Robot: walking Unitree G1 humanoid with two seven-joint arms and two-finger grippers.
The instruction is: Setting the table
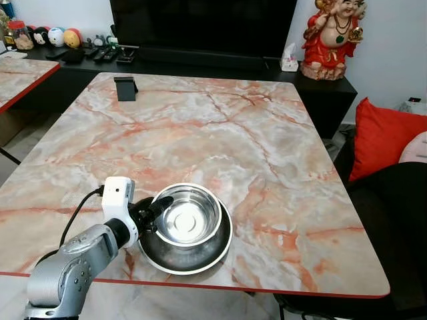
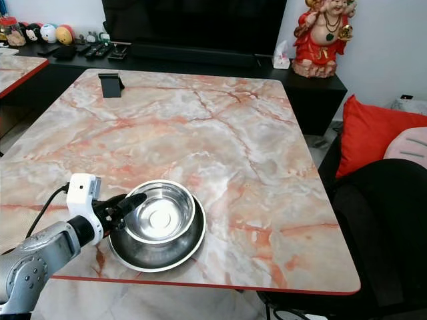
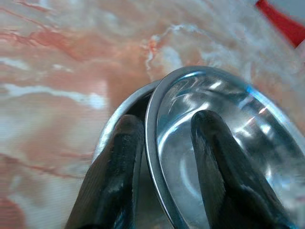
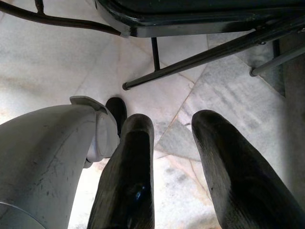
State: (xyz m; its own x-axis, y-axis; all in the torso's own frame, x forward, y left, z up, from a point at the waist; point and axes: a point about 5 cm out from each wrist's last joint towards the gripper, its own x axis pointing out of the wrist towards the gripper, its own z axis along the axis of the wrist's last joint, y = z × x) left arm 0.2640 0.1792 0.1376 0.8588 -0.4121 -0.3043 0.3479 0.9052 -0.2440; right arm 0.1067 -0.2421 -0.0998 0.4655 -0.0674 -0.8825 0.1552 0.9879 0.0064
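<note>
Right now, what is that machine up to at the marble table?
The robot's left hand is open around the rim of a shiny steel bowl, one finger inside and one outside. The bowl sits in a wider dark metal dish near the front edge of the pink marble-patterned table. A small black stand sits at the far end. The right hand hangs idle, open, over the floor.
</note>
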